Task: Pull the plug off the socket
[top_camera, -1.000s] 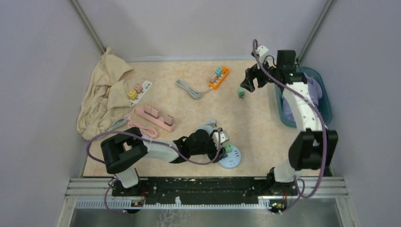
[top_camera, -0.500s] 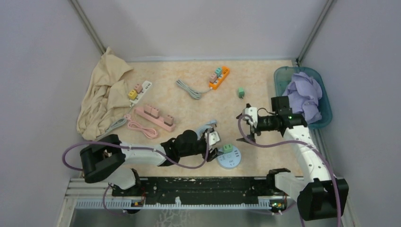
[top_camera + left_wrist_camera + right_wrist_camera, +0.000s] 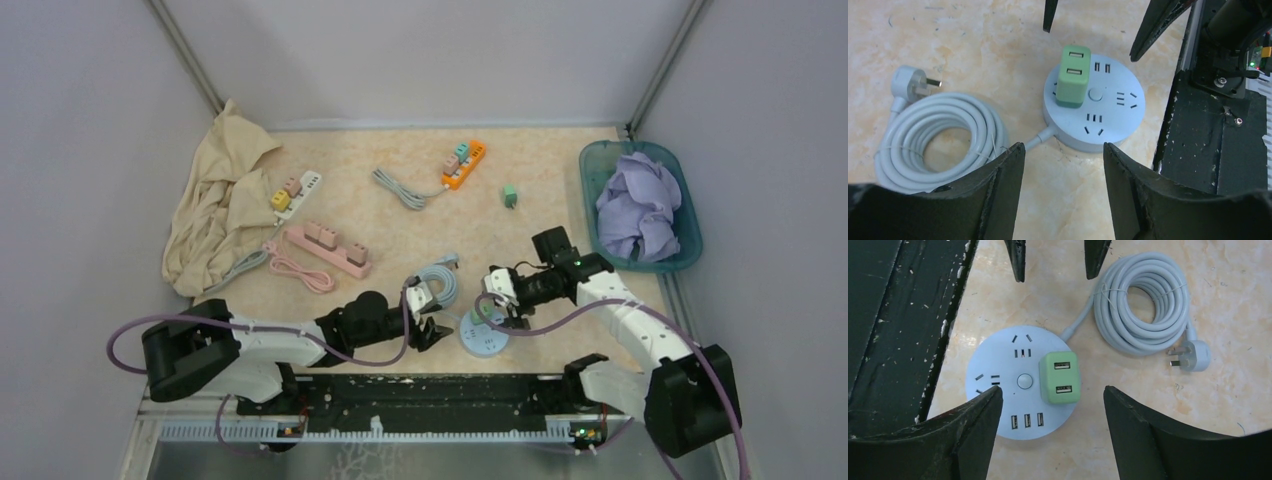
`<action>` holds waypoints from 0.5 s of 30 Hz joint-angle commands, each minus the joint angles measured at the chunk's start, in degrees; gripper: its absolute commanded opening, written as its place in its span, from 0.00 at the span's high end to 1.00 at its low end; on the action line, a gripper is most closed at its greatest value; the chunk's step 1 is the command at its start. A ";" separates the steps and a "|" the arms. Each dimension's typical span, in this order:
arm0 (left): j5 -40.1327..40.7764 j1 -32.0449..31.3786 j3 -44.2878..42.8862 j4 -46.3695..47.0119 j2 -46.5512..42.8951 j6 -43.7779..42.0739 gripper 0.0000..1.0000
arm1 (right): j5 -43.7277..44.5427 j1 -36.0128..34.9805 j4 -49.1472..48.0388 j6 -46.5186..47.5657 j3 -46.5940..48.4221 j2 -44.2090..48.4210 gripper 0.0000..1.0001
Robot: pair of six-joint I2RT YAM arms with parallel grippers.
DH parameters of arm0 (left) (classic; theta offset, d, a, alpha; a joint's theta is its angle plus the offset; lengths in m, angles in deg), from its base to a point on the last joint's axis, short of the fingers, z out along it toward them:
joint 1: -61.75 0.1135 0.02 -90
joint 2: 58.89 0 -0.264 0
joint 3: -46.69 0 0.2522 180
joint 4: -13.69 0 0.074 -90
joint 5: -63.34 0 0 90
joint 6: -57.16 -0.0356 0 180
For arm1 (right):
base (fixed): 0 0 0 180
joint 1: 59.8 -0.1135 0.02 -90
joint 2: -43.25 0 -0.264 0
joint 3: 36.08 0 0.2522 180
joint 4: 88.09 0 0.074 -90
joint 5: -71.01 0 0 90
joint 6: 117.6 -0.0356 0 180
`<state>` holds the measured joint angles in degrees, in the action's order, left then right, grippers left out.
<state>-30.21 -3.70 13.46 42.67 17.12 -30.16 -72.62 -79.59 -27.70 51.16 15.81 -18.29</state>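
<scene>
A green USB plug (image 3: 1073, 76) sits upright in a round pale-blue socket hub (image 3: 1098, 125) near the table's front edge. Both also show in the right wrist view, the plug (image 3: 1060, 376) on the hub (image 3: 998, 360). My left gripper (image 3: 1062, 150) is open and empty, just left of the hub (image 3: 484, 345) in the top view. My right gripper (image 3: 1052, 390) is open and empty, over the hub from the right side, its jaws still short of the plug. In the top view the right gripper (image 3: 503, 300) partly covers the plug.
The hub's coiled white cable (image 3: 440, 277) lies behind it. A loose green plug (image 3: 510, 195), an orange strip (image 3: 464, 163), a pink strip (image 3: 328, 246), a white strip (image 3: 297, 190) and a beige cloth (image 3: 215, 200) lie further back. A teal bin (image 3: 690, 240) stands right. The black rail (image 3: 430, 395) runs just in front.
My right arm swung from the far back of the table down to the hub. My left gripper drew back leftward off the hub.
</scene>
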 commanded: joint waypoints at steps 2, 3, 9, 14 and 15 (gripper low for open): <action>2.96 0.33 3.06 7.70 -0.77 4.92 0.36 | 2.06 -2.91 -10.09 -4.88 -1.10 -1.51 0.27; 3.59 0.35 3.49 8.13 -0.77 5.04 0.36 | 2.45 -3.37 -11.02 -5.25 -1.53 -1.81 0.28; 4.68 0.42 4.08 8.80 -0.80 5.01 0.36 | 3.12 -4.98 -15.16 -8.50 -3.33 -2.75 0.32; 4.84 0.48 4.79 10.77 -0.57 4.71 0.36 | 4.76 -6.78 -16.80 -9.06 -3.85 -3.84 0.32; 4.94 0.42 5.02 11.30 -0.66 4.59 0.36 | 5.03 -7.04 -17.14 -9.23 -3.93 -4.12 0.33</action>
<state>-26.01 -3.46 17.24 49.55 17.08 -25.99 -67.79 -84.90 -41.10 43.22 12.16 -21.68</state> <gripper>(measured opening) 0.640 0.678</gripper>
